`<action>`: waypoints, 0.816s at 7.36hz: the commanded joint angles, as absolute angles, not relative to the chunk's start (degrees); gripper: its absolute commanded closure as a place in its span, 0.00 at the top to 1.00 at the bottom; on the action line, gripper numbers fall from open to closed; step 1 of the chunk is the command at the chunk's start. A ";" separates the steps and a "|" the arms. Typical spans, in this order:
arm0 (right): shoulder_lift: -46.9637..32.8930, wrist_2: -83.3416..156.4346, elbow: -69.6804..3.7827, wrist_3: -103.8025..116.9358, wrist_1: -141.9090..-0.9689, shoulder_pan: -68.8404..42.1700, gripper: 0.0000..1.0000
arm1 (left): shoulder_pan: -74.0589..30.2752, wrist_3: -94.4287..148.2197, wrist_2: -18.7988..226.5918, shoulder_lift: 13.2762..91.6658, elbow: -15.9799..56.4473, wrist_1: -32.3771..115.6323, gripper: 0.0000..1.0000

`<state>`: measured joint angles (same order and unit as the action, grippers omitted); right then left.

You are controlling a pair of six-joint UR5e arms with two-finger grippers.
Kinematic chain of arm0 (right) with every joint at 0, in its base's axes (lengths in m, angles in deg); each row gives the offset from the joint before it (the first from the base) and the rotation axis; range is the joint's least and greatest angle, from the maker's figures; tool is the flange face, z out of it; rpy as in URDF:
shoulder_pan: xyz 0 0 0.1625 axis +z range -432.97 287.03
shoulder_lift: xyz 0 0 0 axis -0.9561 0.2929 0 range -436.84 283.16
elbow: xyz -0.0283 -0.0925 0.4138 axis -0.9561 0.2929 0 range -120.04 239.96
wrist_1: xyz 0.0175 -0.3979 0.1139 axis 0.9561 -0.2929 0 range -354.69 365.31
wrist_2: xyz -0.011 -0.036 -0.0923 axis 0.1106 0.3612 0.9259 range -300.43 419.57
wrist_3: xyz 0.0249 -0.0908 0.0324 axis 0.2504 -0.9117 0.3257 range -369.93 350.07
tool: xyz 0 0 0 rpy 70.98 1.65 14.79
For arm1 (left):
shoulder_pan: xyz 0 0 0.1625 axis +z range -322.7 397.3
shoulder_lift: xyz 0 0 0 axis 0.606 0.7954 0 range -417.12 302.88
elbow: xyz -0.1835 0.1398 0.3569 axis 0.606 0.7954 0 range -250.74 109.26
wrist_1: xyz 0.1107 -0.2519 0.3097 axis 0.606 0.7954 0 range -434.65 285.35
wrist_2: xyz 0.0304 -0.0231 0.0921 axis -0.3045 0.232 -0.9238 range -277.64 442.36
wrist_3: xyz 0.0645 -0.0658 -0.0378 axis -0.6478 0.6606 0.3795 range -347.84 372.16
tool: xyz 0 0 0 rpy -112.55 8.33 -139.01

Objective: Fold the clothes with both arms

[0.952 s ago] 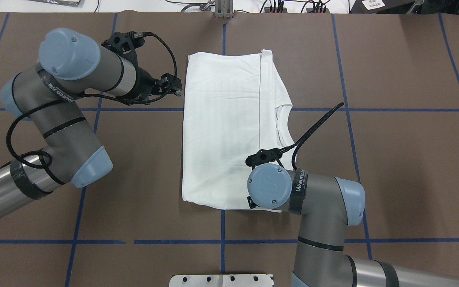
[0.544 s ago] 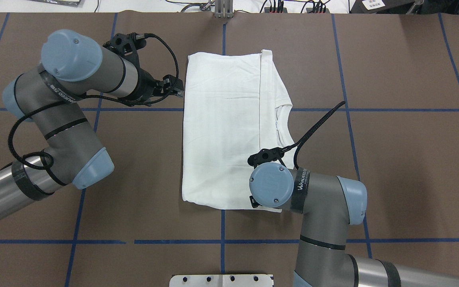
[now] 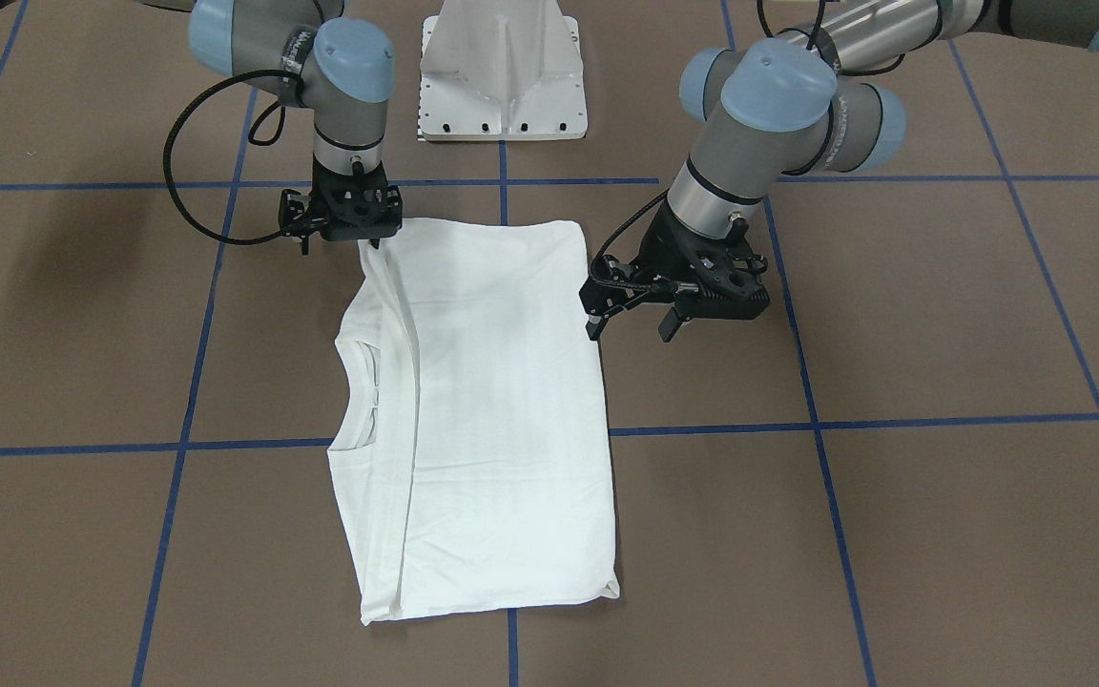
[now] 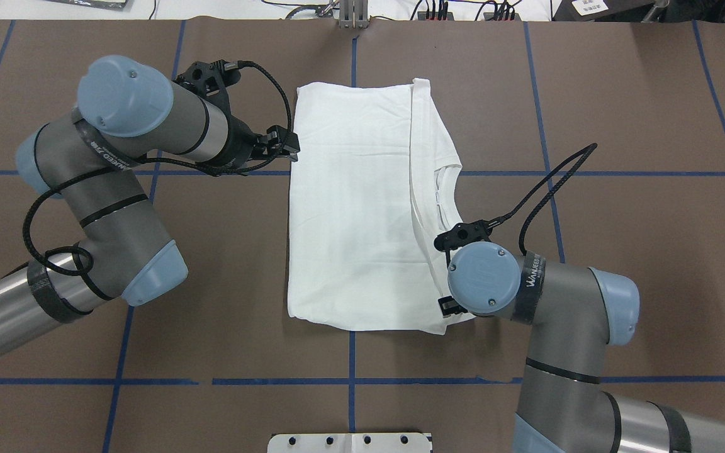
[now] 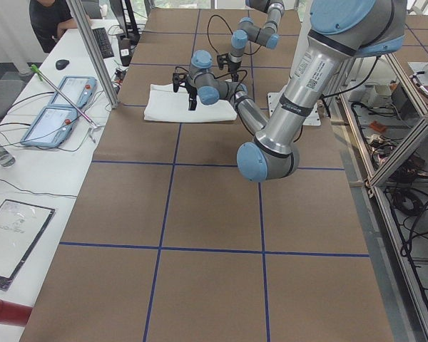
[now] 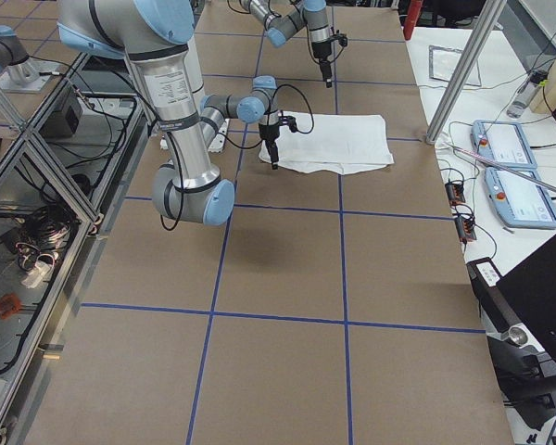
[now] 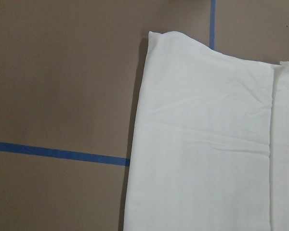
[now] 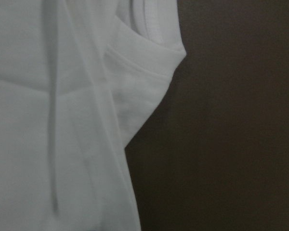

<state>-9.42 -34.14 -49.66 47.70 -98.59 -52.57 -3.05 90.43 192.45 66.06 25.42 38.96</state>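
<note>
The white shirt (image 4: 362, 207) lies folded into a long rectangle in the middle of the table, its collar (image 4: 444, 195) on the right side. It also shows in the front view (image 3: 492, 410). My left gripper (image 3: 632, 332) is open and empty, well above the table beside the shirt's left edge (image 4: 290, 189). My right gripper (image 3: 341, 246) appears open and hangs over the shirt's near right corner. In the overhead view it is mostly hidden under its wrist (image 4: 482, 277). The wrist views show only the shirt (image 7: 207, 144) (image 8: 53, 120) and the table, no fingers.
The white pedestal base (image 3: 502, 76) stands at the near table edge. Blue tape lines (image 4: 620, 173) grid the brown table. Cables and plugs (image 4: 438, 9) lie along the far edge. A side desk with tablets (image 5: 64, 107) and a metal post (image 5: 93, 50) stand beyond the table.
My right arm has moved right, from over the shirt's near part to its near right corner. My left gripper has moved a little right, up to the shirt's left edge.
</note>
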 commanded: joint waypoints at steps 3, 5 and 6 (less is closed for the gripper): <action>-7.93 -35.17 -53.59 47.46 -98.23 -50.04 1.00 | -3.04 90.48 192.40 66.01 25.86 38.90 1.00; -11.18 -34.92 -52.11 46.33 -94.22 -47.67 1.00 | -3.04 89.95 192.49 65.75 25.59 38.90 1.00; -14.15 -34.91 -48.62 44.23 -92.44 -46.52 1.00 | -3.04 89.77 192.49 65.66 25.59 38.99 1.00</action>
<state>-11.20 -34.96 -51.72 46.18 -95.01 -48.01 -3.04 90.06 192.46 65.80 25.66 38.92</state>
